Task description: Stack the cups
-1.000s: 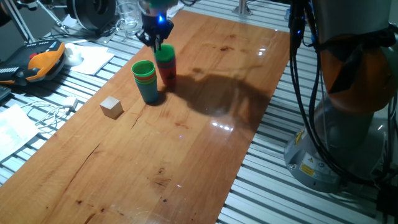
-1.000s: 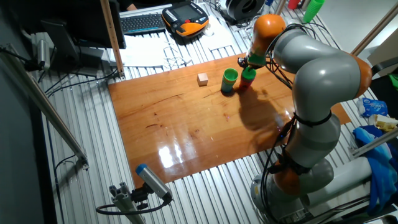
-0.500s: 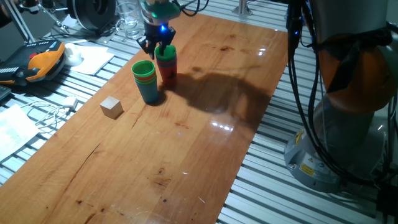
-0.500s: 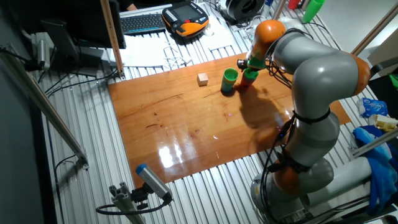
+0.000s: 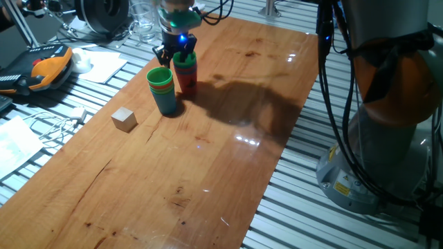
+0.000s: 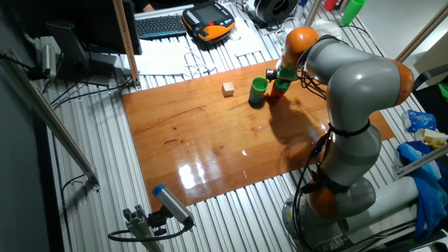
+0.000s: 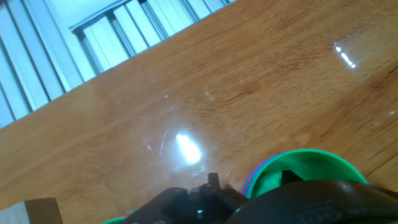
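Note:
Two stacks of cups stand at the far left of the wooden table (image 5: 228, 159). The left stack (image 5: 164, 92) has a green cup on top, orange-red below it and a blue base; it also shows in the other fixed view (image 6: 258, 92). The right stack (image 5: 186, 77) is red with a green cup (image 5: 183, 59) on top. My gripper (image 5: 176, 52) sits right on that green cup, fingers at its rim, part open. In the hand view the green rim (image 7: 311, 158) lies under a dark finger (image 7: 289, 179).
A small wooden cube (image 5: 124, 119) lies in front of the left stack. Clear glassware (image 5: 142, 21) stands off the table's far corner. An orange pendant (image 5: 48, 69), papers and cables lie to the left. The robot base (image 5: 387, 138) is on the right.
My gripper has come down and opened wider, from just above the red stack to the green cup on top of it. The left stack and the cube have not moved.

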Tool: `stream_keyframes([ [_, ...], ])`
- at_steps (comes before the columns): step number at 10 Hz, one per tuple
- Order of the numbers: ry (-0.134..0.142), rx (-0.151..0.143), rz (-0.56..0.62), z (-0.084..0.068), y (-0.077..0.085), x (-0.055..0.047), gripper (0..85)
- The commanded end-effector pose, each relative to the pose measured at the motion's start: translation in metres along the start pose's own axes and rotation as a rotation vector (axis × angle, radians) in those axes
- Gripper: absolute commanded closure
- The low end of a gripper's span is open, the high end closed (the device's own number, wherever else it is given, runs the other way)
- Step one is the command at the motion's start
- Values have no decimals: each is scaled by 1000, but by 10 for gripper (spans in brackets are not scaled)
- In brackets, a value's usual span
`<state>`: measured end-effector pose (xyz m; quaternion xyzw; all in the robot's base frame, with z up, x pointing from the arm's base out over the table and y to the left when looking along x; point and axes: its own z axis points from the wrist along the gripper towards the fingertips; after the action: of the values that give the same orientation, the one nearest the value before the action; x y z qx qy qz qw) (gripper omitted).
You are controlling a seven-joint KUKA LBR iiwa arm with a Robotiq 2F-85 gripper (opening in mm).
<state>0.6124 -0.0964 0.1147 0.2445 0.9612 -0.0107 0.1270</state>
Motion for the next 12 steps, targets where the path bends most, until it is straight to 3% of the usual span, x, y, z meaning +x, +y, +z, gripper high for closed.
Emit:
stream_keyframes([
  [1,-3,-1,-1,3,0,1,510],
  [3,-15,2,-31,8,-2,4,510],
  [5,6,-10,-103,9,-4,3,850],
  [8,53,-8,-117,-6,-4,1,850],
  [9,69,2,-119,-17,-5,0,850],
  [12,137,-20,-113,-62,-10,-3,850],
])
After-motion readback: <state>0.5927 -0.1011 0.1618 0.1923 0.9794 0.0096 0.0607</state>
